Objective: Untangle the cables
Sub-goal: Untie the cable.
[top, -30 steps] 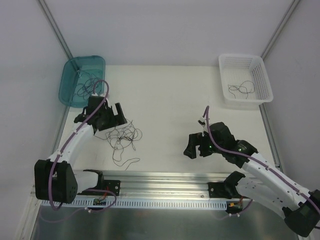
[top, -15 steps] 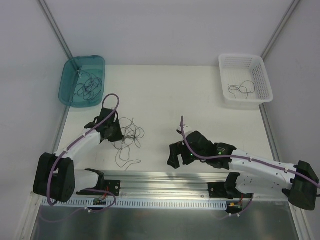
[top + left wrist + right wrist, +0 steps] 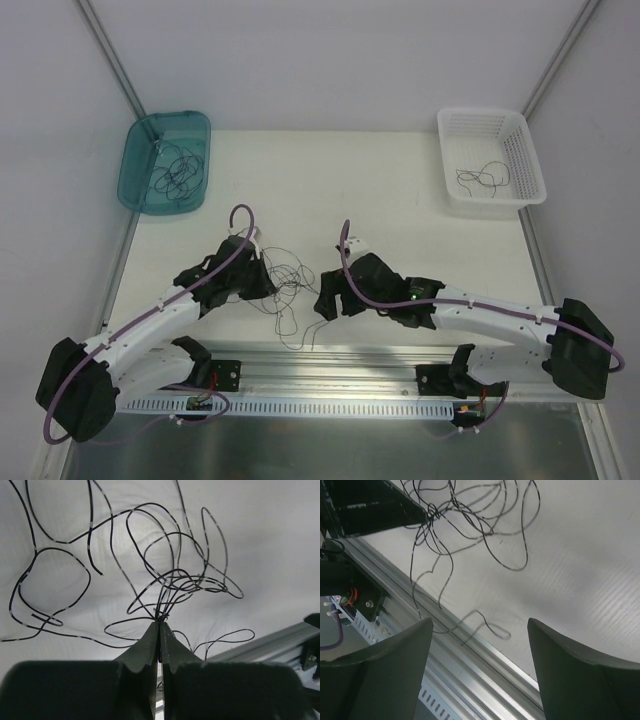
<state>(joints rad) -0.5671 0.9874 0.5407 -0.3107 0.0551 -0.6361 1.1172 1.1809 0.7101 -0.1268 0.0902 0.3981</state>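
The cables [image 3: 288, 283] are a loose bundle of thin dark strands near the table's front middle, with loops trailing over the front rail. My left gripper [image 3: 268, 282] is shut on several strands, pinched at its tips [image 3: 160, 623], and the loops of the cables [image 3: 170, 580] fan out beyond them. My right gripper [image 3: 322, 300] hovers just right of the bundle, open, with nothing between its fingers [image 3: 477, 625]. From the right wrist, the cables [image 3: 470, 520] hang ahead, off the left gripper [image 3: 375, 505].
A teal bin [image 3: 140, 140] at the back left holds more thin cables. A white basket [image 3: 515, 125] at the back right holds one dark strand. An aluminium rail [image 3: 380, 355] runs along the table's front edge under both arms.
My left gripper shut on the bundle and carried it right and towards the front. My right arm swung left across the table to just beside the bundle.
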